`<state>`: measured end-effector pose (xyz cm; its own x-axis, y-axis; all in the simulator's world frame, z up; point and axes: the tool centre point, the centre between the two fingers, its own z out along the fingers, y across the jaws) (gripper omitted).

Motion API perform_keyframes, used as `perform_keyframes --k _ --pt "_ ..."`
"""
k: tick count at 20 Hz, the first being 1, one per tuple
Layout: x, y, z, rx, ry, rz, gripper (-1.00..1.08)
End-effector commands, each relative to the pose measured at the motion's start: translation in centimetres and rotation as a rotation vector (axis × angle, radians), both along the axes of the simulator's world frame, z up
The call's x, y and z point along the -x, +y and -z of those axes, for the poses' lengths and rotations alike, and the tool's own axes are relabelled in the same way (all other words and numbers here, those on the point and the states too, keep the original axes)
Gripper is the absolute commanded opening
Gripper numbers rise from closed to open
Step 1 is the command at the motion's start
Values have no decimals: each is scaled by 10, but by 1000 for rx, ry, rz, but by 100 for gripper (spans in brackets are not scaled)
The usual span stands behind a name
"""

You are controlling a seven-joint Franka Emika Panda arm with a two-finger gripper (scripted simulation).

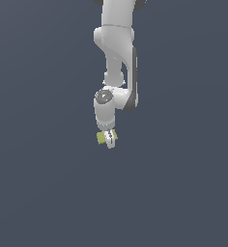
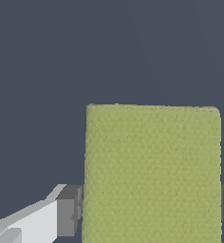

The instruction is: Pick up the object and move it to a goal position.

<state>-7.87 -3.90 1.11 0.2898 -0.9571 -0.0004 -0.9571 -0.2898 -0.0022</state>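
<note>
**A:** Start at the exterior view's left: what do you see there?

**B:** Bare dark blue-grey floor (image 1: pixel 38 169), nothing else. Move toward the middle and you meet the arm (image 1: pixel 117 48), hanging down from the top of the frame, with the gripper (image 1: pixel 109 140) at its lowest end. The same plain floor fills the exterior view's right.

**A:** And the object?

**B:** The yellow-green block (image 1: pixel 102 138) sits right at the fingertips, poking out toward the exterior view's left. In the wrist view the block (image 2: pixel 152 175) fills the space between the two dark pads (image 2: pixel 67 211), one flanking each long side.

**A:** So you have it clamped?

**B:** The pads lie right against its sides, so I judge the gripper closed on the block. A sliver of gap could hide at this sharpness, though. Whether the block rests on the floor or is already lifted, you cannot tell from either view.

**A:** How will it handle?

**B:** It looks like a stiff, light little brick with a matte, faintly grainy face, so you should get decent friction and no crushing. Its width nearly matches the finger span, so the hold across the narrow dimension, on the flat long sides, is the right one. Stay near its middle, or it may pivot as you carry it. No goal marker shows in either view.
</note>
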Motion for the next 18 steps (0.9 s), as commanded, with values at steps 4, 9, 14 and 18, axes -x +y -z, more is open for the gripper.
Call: perform_keyframes --k 4,9,14,18 --pt "0 0 0 0 0 0 -100" --pt "0 -4 -10 0 0 0 -100" --pt "-2 -15 -33 -1 0 1 -100" --pt "-3 -28 -62 -1 1 1 -100"
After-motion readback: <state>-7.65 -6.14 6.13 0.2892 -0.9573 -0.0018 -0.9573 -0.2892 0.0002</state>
